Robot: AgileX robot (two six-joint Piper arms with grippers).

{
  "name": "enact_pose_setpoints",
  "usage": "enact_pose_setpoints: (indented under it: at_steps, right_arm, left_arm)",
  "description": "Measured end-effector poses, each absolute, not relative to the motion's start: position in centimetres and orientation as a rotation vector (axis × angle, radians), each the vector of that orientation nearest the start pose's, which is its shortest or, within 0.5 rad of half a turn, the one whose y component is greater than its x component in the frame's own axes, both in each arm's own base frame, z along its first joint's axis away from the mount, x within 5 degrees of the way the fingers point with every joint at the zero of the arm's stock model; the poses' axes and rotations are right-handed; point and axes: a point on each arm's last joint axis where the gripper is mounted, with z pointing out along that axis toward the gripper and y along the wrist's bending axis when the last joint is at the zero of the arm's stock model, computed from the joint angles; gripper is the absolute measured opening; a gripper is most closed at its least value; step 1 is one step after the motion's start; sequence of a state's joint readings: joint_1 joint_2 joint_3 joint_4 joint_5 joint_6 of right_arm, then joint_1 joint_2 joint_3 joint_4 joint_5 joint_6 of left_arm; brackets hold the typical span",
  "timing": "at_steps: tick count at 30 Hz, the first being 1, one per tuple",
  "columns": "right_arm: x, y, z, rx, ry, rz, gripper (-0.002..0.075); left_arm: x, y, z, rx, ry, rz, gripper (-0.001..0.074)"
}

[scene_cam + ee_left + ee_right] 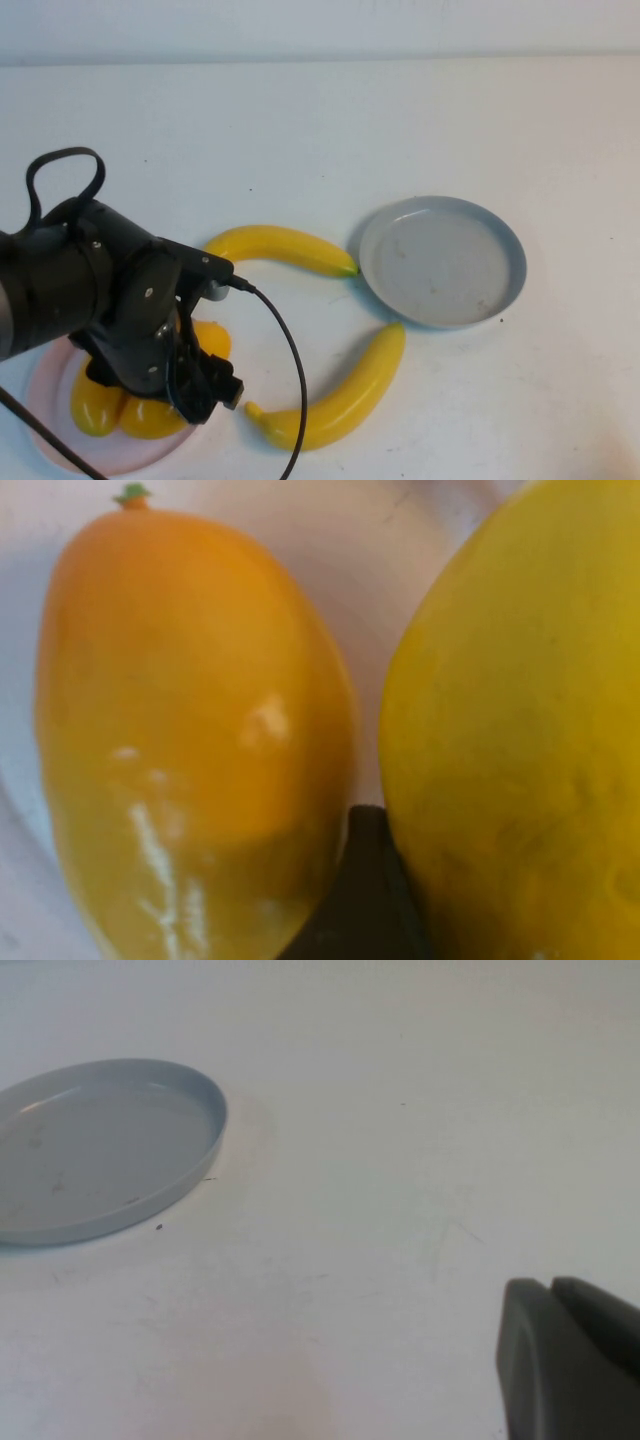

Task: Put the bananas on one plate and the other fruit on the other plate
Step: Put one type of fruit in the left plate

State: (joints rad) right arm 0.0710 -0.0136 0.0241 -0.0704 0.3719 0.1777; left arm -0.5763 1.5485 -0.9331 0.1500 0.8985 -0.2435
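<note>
Bananas [285, 247] [340, 395] two, mangoes [97, 402] [150, 418] two, plates [440, 262] [45, 400] two

The mangoes [98, 402] are lying side by side on the left plate [50, 432], under the left gripper [185, 385]. Both bananas [283, 247] are lying on the table [400, 120], between that plate and the right plate [443, 261]. The right gripper [565, 1360] is hovering beside the right plate.

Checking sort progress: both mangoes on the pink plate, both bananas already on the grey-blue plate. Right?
Half right. In the high view the grey-blue plate is empty: both bananas lie on the table beside it. The mangoes do sit on the pink plate, under the left gripper. The right gripper is parked.
</note>
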Motion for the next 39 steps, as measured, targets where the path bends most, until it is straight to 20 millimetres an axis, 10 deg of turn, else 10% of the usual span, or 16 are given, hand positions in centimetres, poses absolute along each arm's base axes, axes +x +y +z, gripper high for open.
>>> enact_pose_setpoints:
  at_steps: [19, 25, 39]
  right_arm:
    - [5.2, 0.1, 17.2, 0.056, 1.865, 0.103, -0.0017]
    - [5.2, 0.1, 17.2, 0.056, 1.865, 0.103, -0.0017]
    - [5.2, 0.1, 17.2, 0.056, 1.865, 0.103, -0.0017]
  left_arm:
    - [23.4, -13.9, 20.7, 0.618, 2.922, 0.104, 0.0598]
    - [23.5, -14.0, 23.8, 0.577, 2.884, 0.059, 0.0591]
    - [16.4, -9.6, 31.4, 0.474, 2.352, -0.223, 0.002]
